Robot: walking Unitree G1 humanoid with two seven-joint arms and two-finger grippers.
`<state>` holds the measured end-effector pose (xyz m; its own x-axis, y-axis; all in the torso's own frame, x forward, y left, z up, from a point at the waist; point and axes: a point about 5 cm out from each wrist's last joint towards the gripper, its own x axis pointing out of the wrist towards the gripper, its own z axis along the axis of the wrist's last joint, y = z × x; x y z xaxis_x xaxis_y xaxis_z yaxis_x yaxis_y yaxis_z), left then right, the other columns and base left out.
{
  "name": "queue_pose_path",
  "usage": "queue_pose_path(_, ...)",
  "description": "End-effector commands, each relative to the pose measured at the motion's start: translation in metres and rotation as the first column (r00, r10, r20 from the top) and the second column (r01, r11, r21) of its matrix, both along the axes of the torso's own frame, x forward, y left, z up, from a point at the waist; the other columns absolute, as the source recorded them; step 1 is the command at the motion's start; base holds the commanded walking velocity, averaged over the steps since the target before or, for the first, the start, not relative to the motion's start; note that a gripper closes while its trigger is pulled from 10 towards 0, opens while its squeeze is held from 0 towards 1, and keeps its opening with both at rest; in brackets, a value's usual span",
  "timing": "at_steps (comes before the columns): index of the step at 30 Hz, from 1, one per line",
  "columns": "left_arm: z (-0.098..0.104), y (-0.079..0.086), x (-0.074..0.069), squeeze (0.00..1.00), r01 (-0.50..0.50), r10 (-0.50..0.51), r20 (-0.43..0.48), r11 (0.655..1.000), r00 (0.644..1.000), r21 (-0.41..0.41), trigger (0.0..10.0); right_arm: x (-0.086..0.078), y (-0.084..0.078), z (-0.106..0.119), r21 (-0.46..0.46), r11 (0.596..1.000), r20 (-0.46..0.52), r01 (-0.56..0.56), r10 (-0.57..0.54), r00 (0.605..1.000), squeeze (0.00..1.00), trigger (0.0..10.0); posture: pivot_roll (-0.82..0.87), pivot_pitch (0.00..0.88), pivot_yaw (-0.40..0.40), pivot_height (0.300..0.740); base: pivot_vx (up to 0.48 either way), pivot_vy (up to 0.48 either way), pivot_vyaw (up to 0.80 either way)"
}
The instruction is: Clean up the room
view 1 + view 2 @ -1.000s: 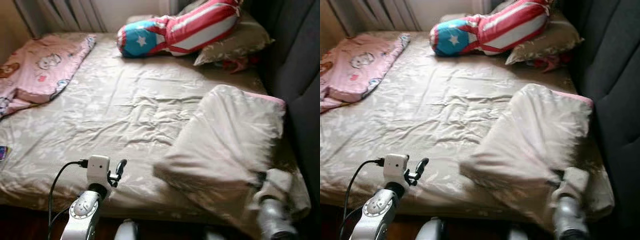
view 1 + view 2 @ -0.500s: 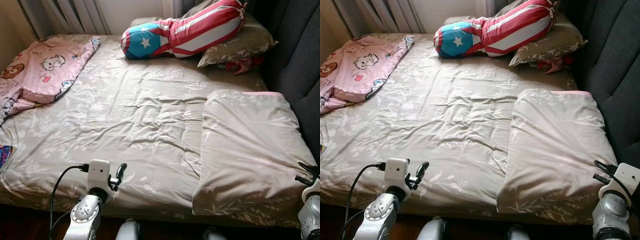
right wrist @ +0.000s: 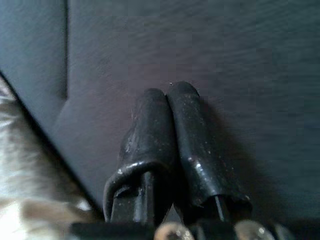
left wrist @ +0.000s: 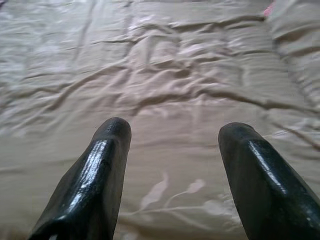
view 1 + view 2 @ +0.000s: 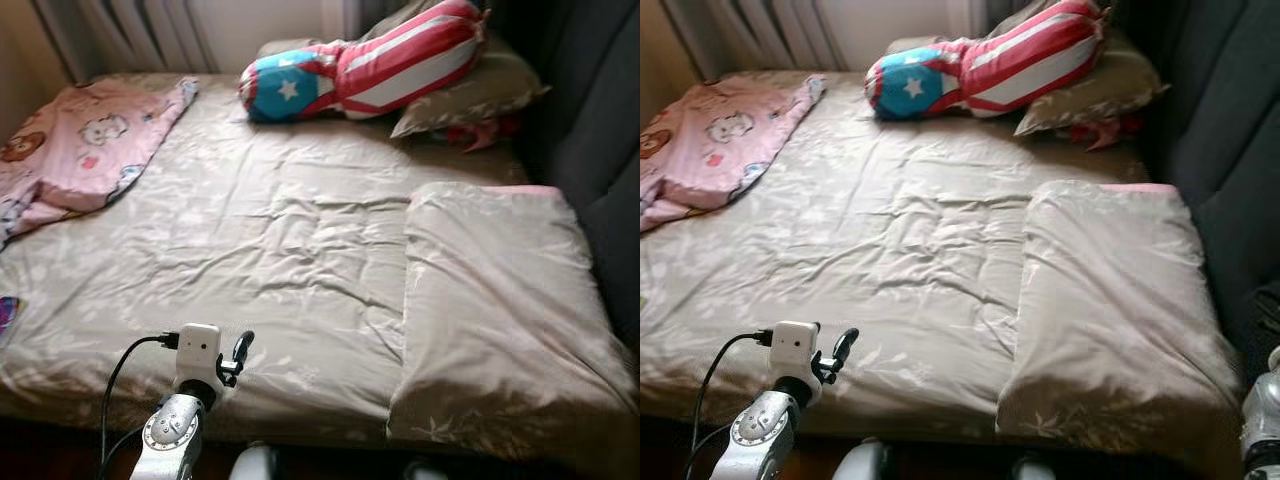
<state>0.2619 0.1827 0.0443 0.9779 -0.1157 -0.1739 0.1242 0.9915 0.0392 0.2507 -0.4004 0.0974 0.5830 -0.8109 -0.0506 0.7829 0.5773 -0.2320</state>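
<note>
The folded beige floral quilt (image 5: 500,310) lay squared along the bed's right side beside the dark padded headboard (image 5: 1230,130), so the wrinkled beige sheet (image 5: 250,240) offered open room. The left gripper (image 4: 172,135) hovered released over the near edge; the right gripper (image 3: 167,100), clenched and empty, faced the headboard.

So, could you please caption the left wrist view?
Left gripper, open, poised above the wrinkled beige bedsheet.
</note>
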Motion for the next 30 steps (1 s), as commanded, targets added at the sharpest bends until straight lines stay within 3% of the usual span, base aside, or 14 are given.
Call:
queue_pose_path(1,-0.004,0.001,-0.002,0.0,0.0,0.0,-0.015,1.0,1.0,0.014,10.0,0.0,0.009,-0.013,0.038,0.999,-0.035,-0.023,0.024,0.999,0.0,10.0,-0.09,0.055,0.019,0.662,0.0,0.0,0.0)
queue_pose_path(4,-0.005,0.002,-0.003,0.0,0.003,-0.003,-0.02,1.0,1.0,0.015,10.0,0.004,0.021,-0.022,0.085,0.992,-0.022,-0.09,0.093,0.995,0.0,10.0,-0.09,0.053,0.021,0.662,0.0,0.0,0.0)
queue_pose_path(6,-0.008,0.004,-0.004,0.0,-0.003,0.004,-0.032,1.0,0.999,0.015,10.0,0.016,0.055,-0.04,0.177,0.938,0.007,-0.298,0.301,0.953,0.0,10.0,-0.09,0.051,0.019,0.662,0.0,0.0,0.0)
queue_pose_path(7,-0.008,0.004,-0.004,0.0,-0.003,0.004,-0.032,1.0,0.999,0.015,10.0,0.016,0.055,-0.04,0.177,0.938,0.007,-0.298,0.301,0.953,0.0,10.0,-0.09,0.051,0.019,0.662,0.0,0.0,0.0)
queue_pose_path(8,-0.009,0.004,-0.005,0.0,-0.007,0.007,-0.037,1.0,0.999,0.014,10.0,0.019,0.064,-0.045,0.2,0.914,0.012,-0.353,0.358,0.934,0.0,10.0,-0.09,0.051,0.019,0.662,0.0,0.0,0.0)
queue_pose_path(9,-0.015,0.005,-0.006,0.0,-0.018,0.019,-0.06,1.0,0.998,0.005,10.0,0.023,0.097,-0.063,0.26,0.824,0.016,-0.503,0.517,0.856,0.0,10.0,-0.1,0.045,0.016,0.662,0.0,0.0,0.0)
queue_pose_path(10,-0.015,0.005,-0.006,0.0,-0.018,0.019,-0.06,1.0,0.998,0.005,10.0,0.023,0.097,-0.063,0.26,0.824,0.016,-0.503,0.517,0.856,0.0,10.0,-0.1,0.045,0.016,0.662,0.0,0.0,0.0)
queue_pose_path(12,-0.021,0.005,-0.007,0.0,-0.029,0.029,-0.08,1.0,0.996,-0.006,10.0,0.02,0.119,-0.078,0.307,0.766,-0.001,-0.565,0.593,0.805,0.0,10.0,-0.1,0.039,0.014,0.662,0.0,0.0,0.0)
queue_pose_path(13,-0.021,0.005,-0.007,0.0,-0.029,0.029,-0.08,1.0,0.996,-0.006,10.0,0.02,0.119,-0.078,0.307,0.766,-0.001,-0.565,0.593,0.805,0.0,10.0,-0.1,0.039,0.014,0.662,0.0,0.0,0.0)
queue_pose_path(15,-0.036,0.004,-0.009,0.0,-0.066,0.059,-0.148,0.997,0.987,-0.037,10.0,0.0,0.143,-0.111,0.449,0.731,-0.037,-0.514,0.591,0.806,0.0,10.0,-0.09,0.023,0.01,0.662,0.0,0.0,0.0)
queue_pose_path(16,-0.036,0.004,-0.009,0.0,-0.066,0.059,-0.148,0.997,0.987,-0.037,10.0,0.0,0.143,-0.111,0.449,0.731,-0.037,-0.514,0.591,0.806,0.0,10.0,-0.09,0.023,0.01,0.662,0.0,0.0,0.0)
queue_pose_path(18,-0.049,0.004,-0.013,0.0,-0.085,0.074,-0.209,0.995,0.975,-0.043,10.0,-0.015,0.157,-0.128,0.521,0.711,-0.049,-0.471,0.576,0.816,0.0,10.0,-0.09,0.016,0.01,0.662,0.0,0.0,0.0)
queue_pose_path(22,-0.059,0.004,-0.018,0.0,-0.087,0.075,-0.259,0.996,0.963,-0.035,10.0,-0.026,0.166,-0.14,0.572,0.695,-0.061,-0.436,0.567,0.822,0.0,10.0,-0.09,0.004,0.011,0.662,0.0,0.0,0.0)
queue_pose_path(30,-0.09,0.006,-0.038,0.0,-0.134,0.119,-0.414,0.991,0.902,-0.008,10.0,-0.054,0.188,-0.166,0.678,0.635,-0.154,-0.371,0.616,0.773,0.0,10.0,-0.09,0.0,0.006,0.711,0.0,0.0,0.0)
